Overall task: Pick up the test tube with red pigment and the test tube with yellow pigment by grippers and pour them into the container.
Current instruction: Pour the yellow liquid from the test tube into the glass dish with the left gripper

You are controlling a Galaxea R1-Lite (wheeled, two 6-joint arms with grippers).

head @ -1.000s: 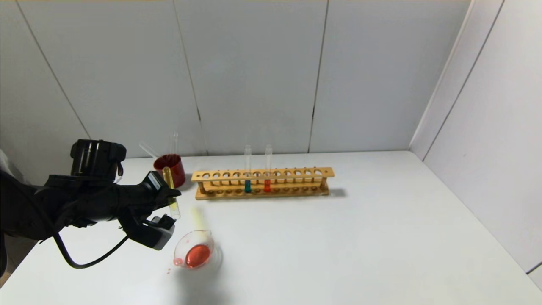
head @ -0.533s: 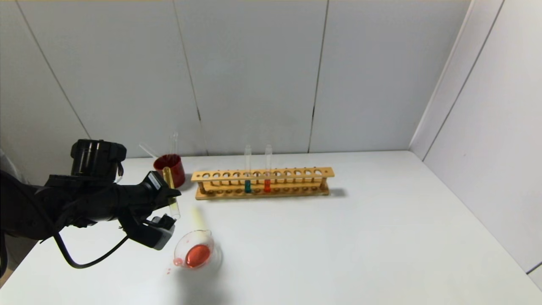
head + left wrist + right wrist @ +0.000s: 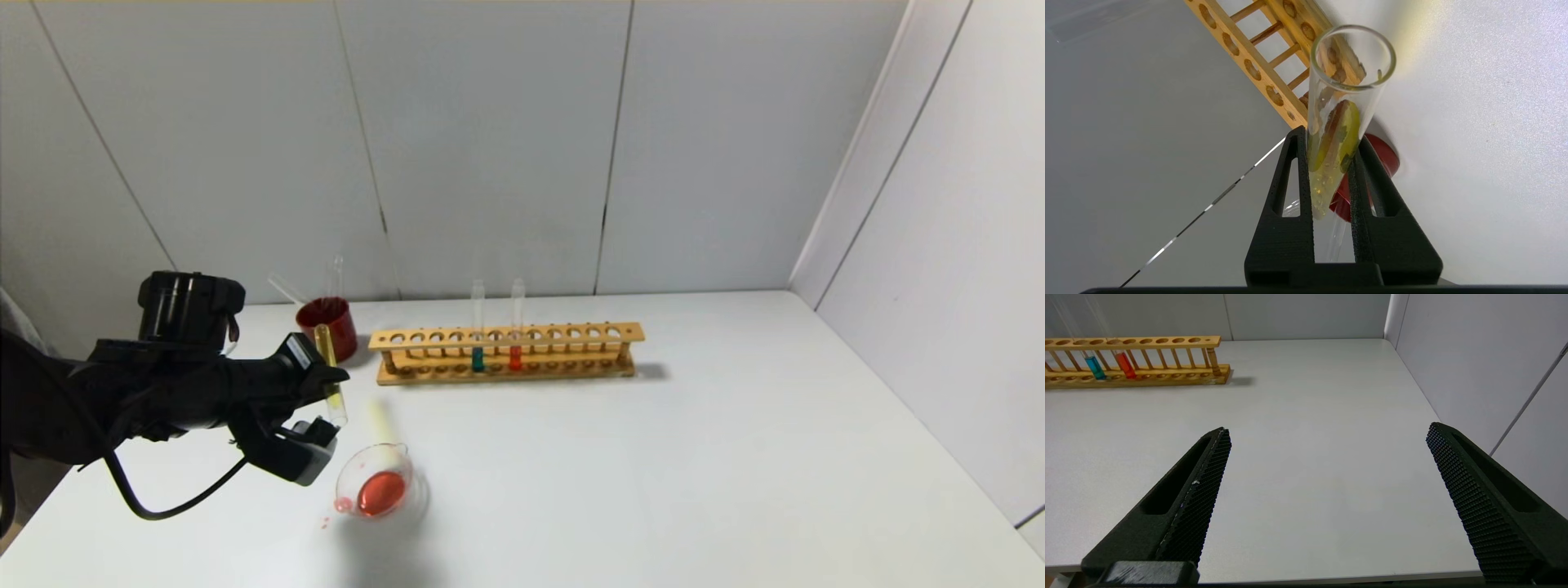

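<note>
My left gripper (image 3: pixel 333 382) is shut on the test tube with yellow pigment (image 3: pixel 330 371) and holds it tilted, mouth higher, above and just behind the container (image 3: pixel 351 474). The container is a low clear beaker with red liquid in it. In the left wrist view the jaws (image 3: pixel 1329 136) pinch the tube (image 3: pixel 1339 94), and yellow liquid lies along its lower part. The test tube with red pigment (image 3: pixel 516 356) stands upright in the wooden rack (image 3: pixel 571 333); it also shows in the right wrist view (image 3: pixel 1125 364). My right gripper (image 3: pixel 1329 430) is open and empty over the table's right front.
A teal-green tube (image 3: pixel 478 358) stands in the rack next to the red one. A dark red cup (image 3: pixel 331 322) with empty glass tubes stands behind my left gripper. Small red drops (image 3: pixel 326 523) lie on the table beside the beaker.
The left gripper with the yellow tube has sunk very slightly; nothing else has moved.
</note>
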